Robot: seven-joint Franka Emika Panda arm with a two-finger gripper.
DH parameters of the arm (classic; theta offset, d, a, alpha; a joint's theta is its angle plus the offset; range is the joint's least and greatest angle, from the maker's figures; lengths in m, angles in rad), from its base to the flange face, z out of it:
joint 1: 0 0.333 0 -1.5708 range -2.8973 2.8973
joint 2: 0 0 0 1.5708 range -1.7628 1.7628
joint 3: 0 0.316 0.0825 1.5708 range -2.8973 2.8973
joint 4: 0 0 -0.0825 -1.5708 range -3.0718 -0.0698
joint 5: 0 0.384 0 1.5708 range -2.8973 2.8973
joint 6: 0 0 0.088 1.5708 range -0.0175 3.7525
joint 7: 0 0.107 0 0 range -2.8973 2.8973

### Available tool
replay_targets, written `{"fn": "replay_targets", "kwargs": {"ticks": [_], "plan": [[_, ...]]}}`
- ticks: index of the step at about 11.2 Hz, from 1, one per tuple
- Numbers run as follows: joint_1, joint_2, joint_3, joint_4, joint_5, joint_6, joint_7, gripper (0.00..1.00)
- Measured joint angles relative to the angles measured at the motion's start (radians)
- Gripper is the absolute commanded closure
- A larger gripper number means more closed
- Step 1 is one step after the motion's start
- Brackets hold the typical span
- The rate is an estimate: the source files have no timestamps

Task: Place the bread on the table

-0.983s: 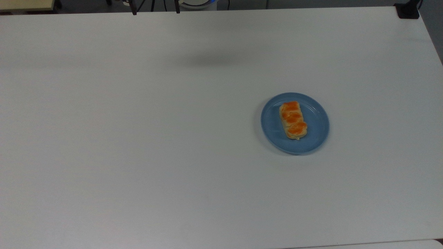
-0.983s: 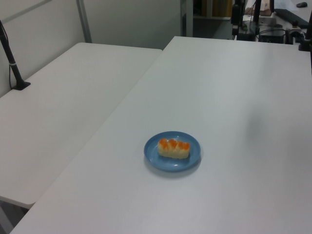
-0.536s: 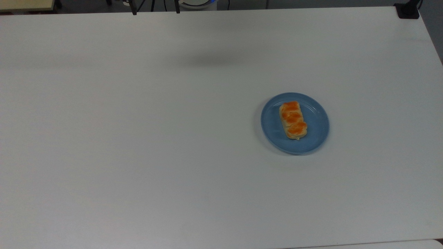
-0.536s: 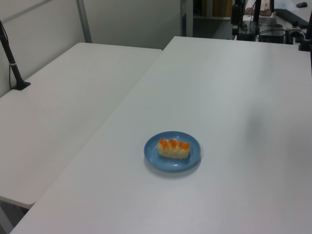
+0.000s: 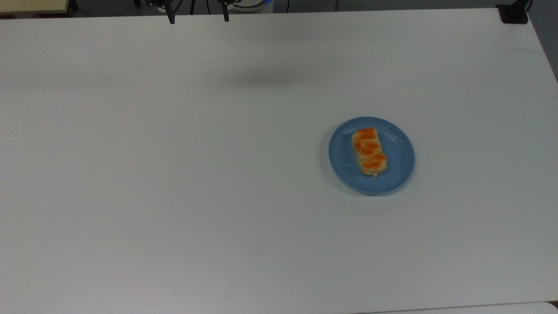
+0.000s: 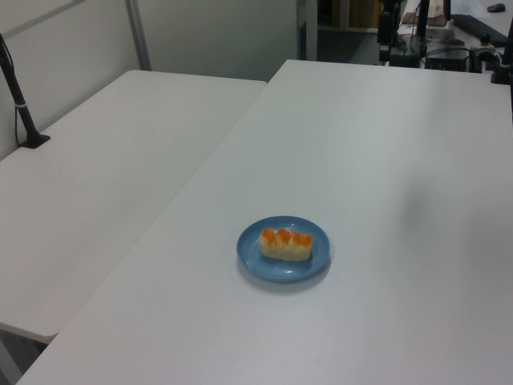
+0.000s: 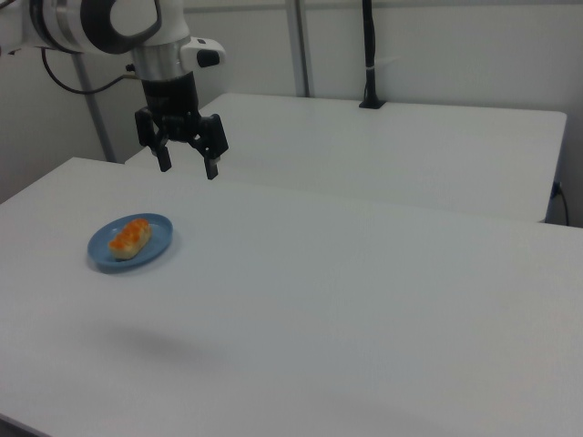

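The bread, a pale loaf with three orange-brown bumps, lies on a round blue plate. The plate rests on the white table. My gripper hangs open and empty, high above the table. In the right view it is up and to the right of the plate. At the top view's upper edge, the gripper shows just its two dark fingertips, far from the bread.
A second white table adjoins this one on the plate's side. A black pole is clamped to it. A black clamp sits at the top view's upper right corner. The arm's shadow falls on the table.
In the top view the two fingertips have come slightly further into the picture from the upper edge. Bread and plate have not moved.
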Motion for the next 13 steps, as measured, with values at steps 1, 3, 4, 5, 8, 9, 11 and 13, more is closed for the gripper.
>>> {"fn": "replay_targets", "kwargs": {"ticks": [1,3,4,5,8,9,11,13], "plan": [[0.000,0.002,0.003,0.000,0.000,0.000,0.001,0.00],[0.014,0.016,0.009,0.000,0.001,0.008,0.004,0.00],[0.042,0.037,0.011,-0.001,0.001,0.041,0.038,0.00],[0.085,0.071,0.013,-0.002,0.001,0.093,0.106,0.00],[0.247,0.202,0.017,-0.005,0.000,0.299,0.336,0.00],[0.296,0.247,0.018,-0.005,0.000,0.360,0.406,0.00],[0.369,0.325,0.018,-0.004,-0.001,0.428,0.493,0.00],[0.418,0.400,0.018,0.009,-0.014,0.478,0.520,0.00]]}}
